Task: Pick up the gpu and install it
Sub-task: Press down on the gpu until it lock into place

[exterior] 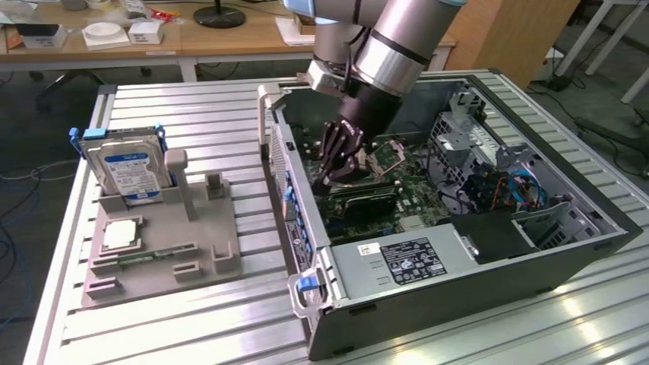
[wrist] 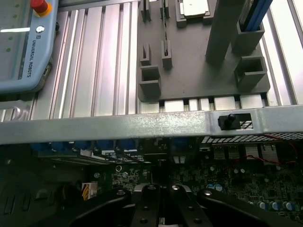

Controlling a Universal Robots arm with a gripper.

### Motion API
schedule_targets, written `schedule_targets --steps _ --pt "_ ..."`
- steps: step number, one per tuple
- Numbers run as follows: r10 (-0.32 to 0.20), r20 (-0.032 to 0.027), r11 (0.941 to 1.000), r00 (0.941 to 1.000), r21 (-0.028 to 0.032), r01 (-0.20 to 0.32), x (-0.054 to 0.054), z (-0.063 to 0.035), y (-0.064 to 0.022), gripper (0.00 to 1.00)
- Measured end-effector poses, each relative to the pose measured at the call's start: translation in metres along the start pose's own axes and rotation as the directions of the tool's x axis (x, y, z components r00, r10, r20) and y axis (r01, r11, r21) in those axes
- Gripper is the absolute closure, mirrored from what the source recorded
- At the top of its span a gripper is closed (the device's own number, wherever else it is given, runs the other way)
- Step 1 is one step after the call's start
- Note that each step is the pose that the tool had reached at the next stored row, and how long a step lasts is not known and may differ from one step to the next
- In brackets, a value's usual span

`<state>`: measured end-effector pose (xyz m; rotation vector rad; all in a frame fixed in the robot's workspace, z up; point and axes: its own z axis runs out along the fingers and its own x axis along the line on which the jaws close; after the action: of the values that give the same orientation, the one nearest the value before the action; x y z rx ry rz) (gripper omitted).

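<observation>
While gripper sits pressed together inside pc case, frame centre, gpu lies just below it on mobo; install step, prob seating; needs straight downward push.

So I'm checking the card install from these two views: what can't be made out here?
- The gpu in the exterior view: the gripper covers one end, so its seating in the motherboard slot is hidden.
- Fingertips in the wrist view: dark against the dark case interior; what they touch is unclear.
- Label on the power supply: text too small to read.
</observation>
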<state>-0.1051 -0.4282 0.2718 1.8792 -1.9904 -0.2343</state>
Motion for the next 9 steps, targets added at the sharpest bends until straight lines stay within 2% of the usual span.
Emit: schedule_targets --steps 2,5,9 --pt "0.0 0.0 1.0 1.0 -0.0023 0.0 -0.0001 -0.0013 -0.003 0.9" --pt "-0.001 0.0007 1.0 1.0 -0.0021 0.001 -0.0003 -0.001 -0.005 0.9" --pt "0.0 0.0014 1.0 1.0 0.0028 0.0 -0.0008 0.0012 -0.0073 0.9"
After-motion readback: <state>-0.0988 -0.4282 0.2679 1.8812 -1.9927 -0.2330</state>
